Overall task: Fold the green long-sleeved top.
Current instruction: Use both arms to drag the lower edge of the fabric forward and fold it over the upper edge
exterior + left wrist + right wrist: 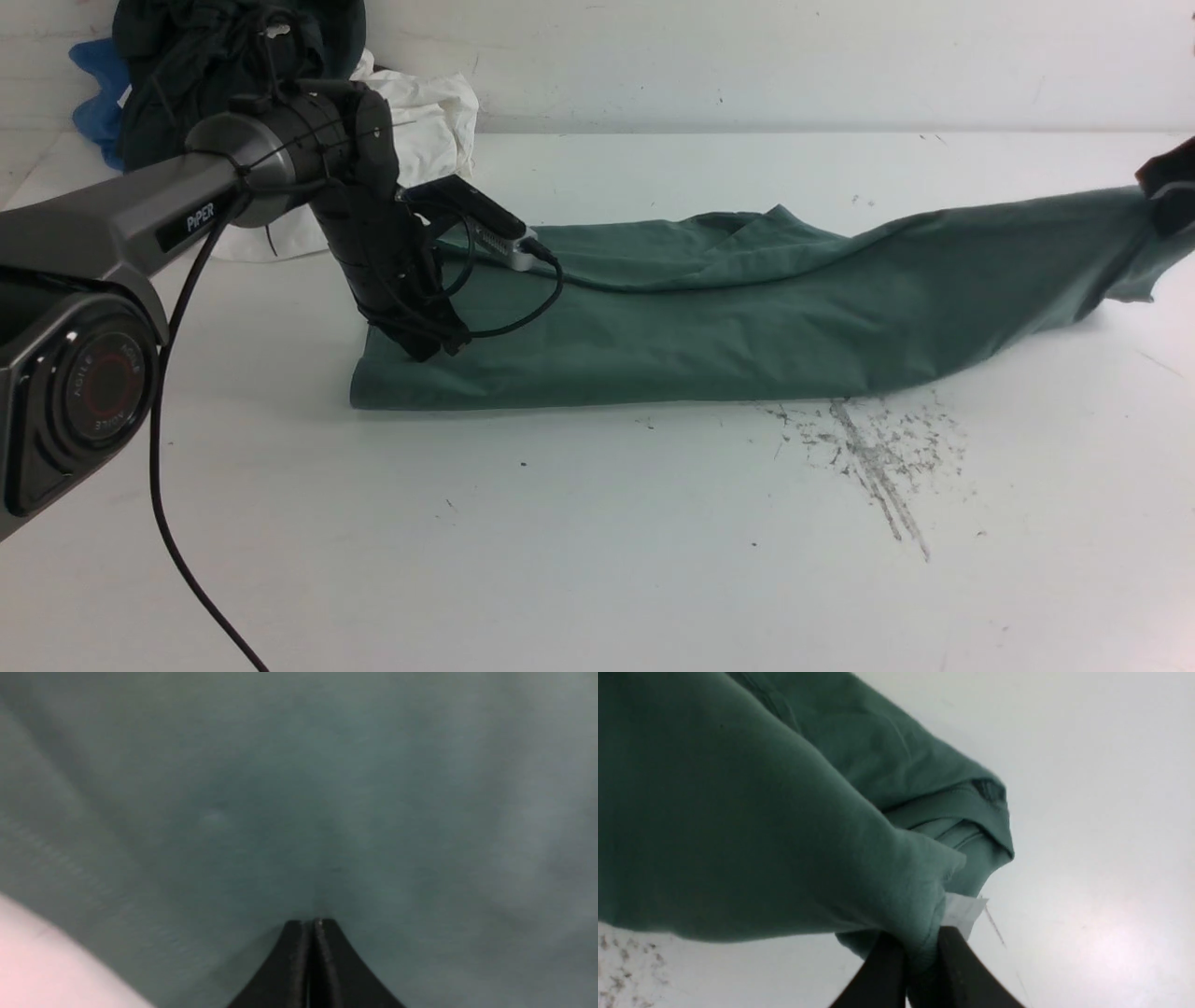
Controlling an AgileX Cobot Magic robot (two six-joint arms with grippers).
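The green long-sleeved top (709, 317) lies in a long folded strip across the white table (597, 541). Its right end is lifted off the table. My left gripper (431, 347) is shut with nothing between its jaws and presses its tips down on the top's left end; in the left wrist view it (312, 924) rests against the green cloth (299, 802). My right gripper (1172, 191) at the right edge is shut on the top's raised end. In the right wrist view it (920, 947) pinches bunched cloth (761, 826) beside a white label (964, 912).
A pile of dark, white and blue garments (280, 84) sits at the back left by the wall. Grey scuff marks (873, 453) mark the table in front of the top. The left arm's cable (177, 523) hangs over the near left table.
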